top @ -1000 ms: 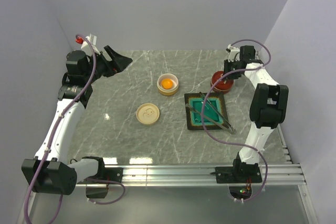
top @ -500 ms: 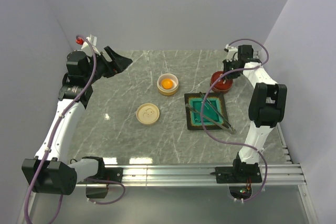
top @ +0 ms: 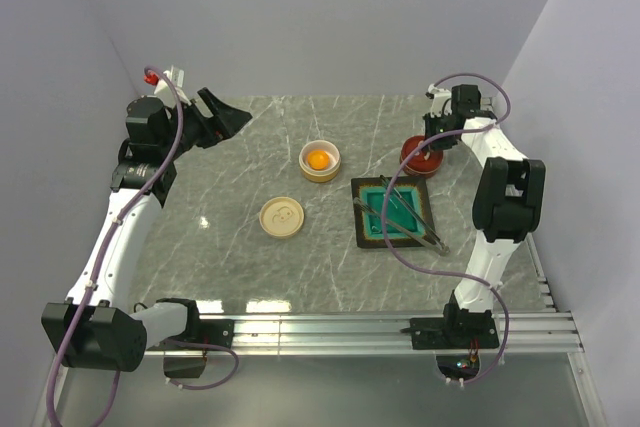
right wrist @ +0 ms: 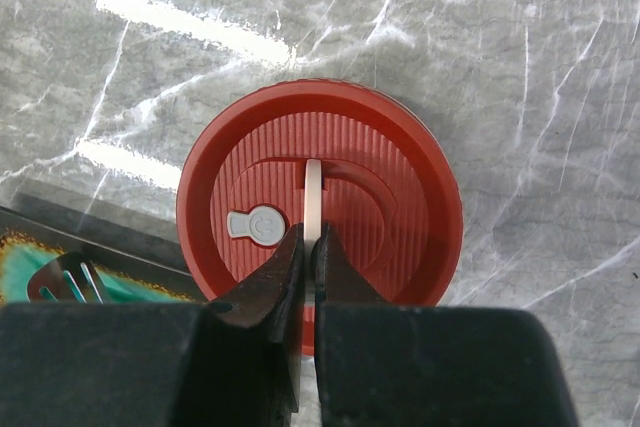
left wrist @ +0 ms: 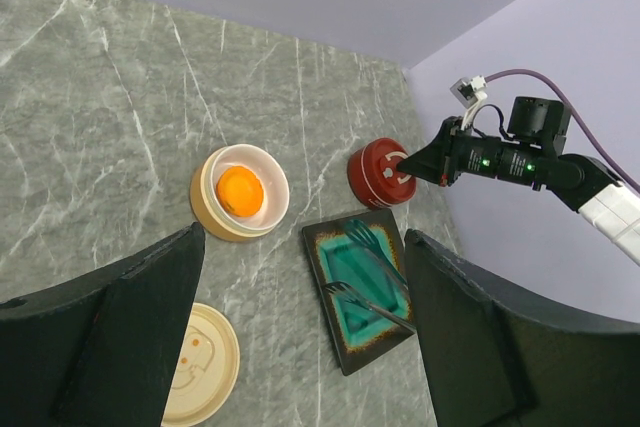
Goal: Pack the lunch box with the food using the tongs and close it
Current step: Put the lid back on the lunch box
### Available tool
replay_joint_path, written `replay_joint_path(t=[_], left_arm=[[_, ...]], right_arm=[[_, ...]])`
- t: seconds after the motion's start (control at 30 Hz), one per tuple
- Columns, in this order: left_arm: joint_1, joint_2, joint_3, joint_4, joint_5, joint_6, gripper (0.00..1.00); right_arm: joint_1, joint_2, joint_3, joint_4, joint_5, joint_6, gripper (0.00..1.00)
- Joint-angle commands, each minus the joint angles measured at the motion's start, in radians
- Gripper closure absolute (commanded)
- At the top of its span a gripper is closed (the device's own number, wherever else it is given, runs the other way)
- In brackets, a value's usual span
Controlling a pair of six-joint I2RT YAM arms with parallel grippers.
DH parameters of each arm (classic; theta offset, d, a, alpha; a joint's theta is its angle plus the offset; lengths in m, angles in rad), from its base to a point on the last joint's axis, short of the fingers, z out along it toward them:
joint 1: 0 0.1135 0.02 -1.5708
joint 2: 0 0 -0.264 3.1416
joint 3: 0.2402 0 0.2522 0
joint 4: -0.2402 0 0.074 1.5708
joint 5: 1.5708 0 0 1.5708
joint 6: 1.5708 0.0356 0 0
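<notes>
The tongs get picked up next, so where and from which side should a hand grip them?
Probably the tongs near their joined end, which overhangs the teal tray at its near right corner. Come from above on the right, closing across both arms; the tips lie flat in the tray.

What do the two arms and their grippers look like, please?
The left arm and right arm have white links, black joints and looping purple cables. The left gripper and right gripper have black wedge-shaped fingers.
</notes>
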Motion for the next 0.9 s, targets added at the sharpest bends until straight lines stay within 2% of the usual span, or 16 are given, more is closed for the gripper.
replay_joint_path(t=[0.0,0.13,0.37,0.47,0.53,0.87], left_arm=[[0.004,-0.008,0.005,0.038,0.024,-0.011,0.14],[0.004,-0.008,0.008,0.037,0.027,-0.011,0.14],[0.004,-0.020,0.002,0.040,0.038,-0.011,0.14],[0.004,-0.019,0.003,0.041,0.039,-0.006,0.14],[0.004,-0.016,0.009,0.035,0.042,0.000,0.14],[0.004,-0.022,-0.004,0.034,0.035,0.020,0.13]], right_arm=[[0.013,0.031,0.034,-0.053,0.020,-0.014,1.00],[0.015,0.034,0.034,-0.056,0.035,-0.012,0.99],[0.013,0.013,0.043,-0.069,0.012,-0.002,0.80],[0.013,0.005,0.059,-0.070,0.021,0.005,0.77],[0.013,0.004,0.066,-0.078,0.029,0.006,0.69],[0.009,-0.007,0.118,-0.087,0.066,0.020,0.56]])
